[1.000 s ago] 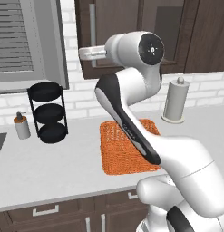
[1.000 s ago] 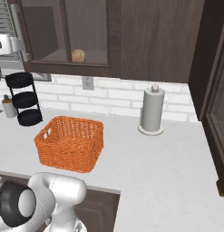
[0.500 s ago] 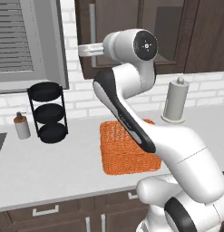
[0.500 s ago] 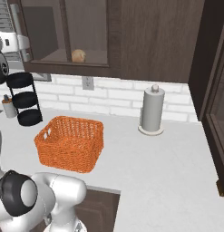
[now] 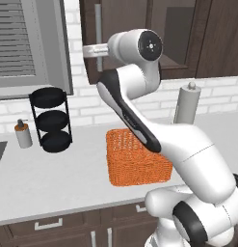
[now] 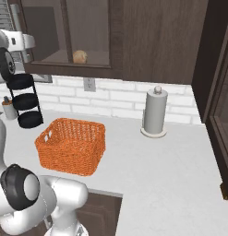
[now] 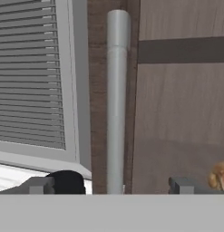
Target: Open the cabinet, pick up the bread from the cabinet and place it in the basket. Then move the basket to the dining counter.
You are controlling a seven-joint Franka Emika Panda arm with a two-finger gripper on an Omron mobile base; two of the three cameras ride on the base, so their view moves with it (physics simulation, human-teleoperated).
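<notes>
Orange woven basket (image 5: 136, 159), dark brown cabinet (image 6: 147, 37).

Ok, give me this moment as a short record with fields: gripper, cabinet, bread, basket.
gripper: open, fingers either side of the handle, not closed on it
cabinet: doors shut
bread: inside the cabinet, behind the glass
basket: empty, on the worktop below the cabinet
paper towel roll: upright to the right of the basket

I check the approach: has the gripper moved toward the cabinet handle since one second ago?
Yes. In the left base view the gripper has come up a little along the cabinet's handle, jaws open.
</notes>
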